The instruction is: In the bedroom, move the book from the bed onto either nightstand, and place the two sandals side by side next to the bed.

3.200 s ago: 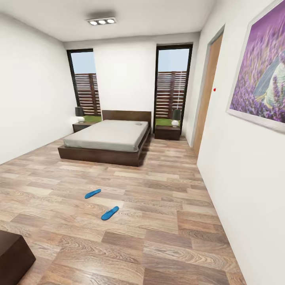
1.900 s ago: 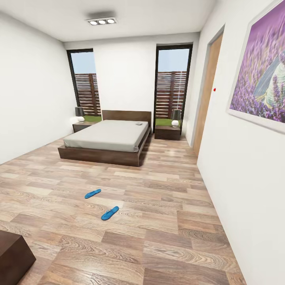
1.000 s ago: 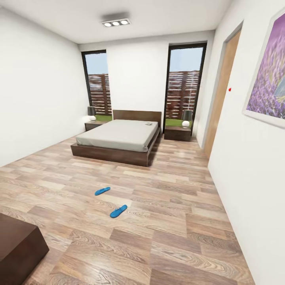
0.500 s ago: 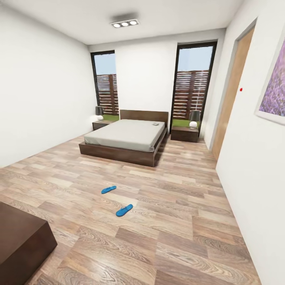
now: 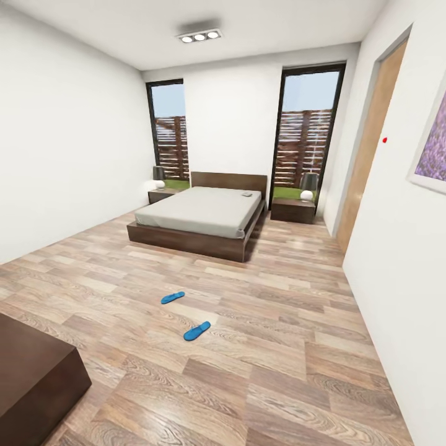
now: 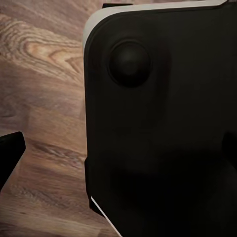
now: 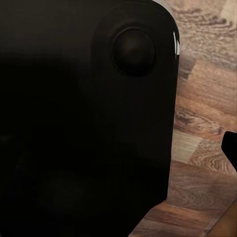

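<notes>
Sandals (image 5: 173, 297) (image 5: 197, 331) apart on floor (image 5: 279, 347) before bed (image 5: 198, 220).

A ceiling light (image 5: 199, 36) with three bulbs glows overhead. Two small lamps with dark shades stand at the far end, one on the left (image 5: 159, 176), one on the right (image 5: 308, 184). A wooden door (image 5: 369, 142) sits in the right wall beside a red dot (image 5: 384, 140). A dark brown block (image 5: 34, 375) fills the near left corner.

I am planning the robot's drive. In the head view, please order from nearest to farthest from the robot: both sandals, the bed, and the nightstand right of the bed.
1. Nearer sandal, on the floor, centre.
2. Farther sandal, slightly left of the first.
3. Bed, against the far wall.
4. Nightstand, right of the bed's head.
</notes>
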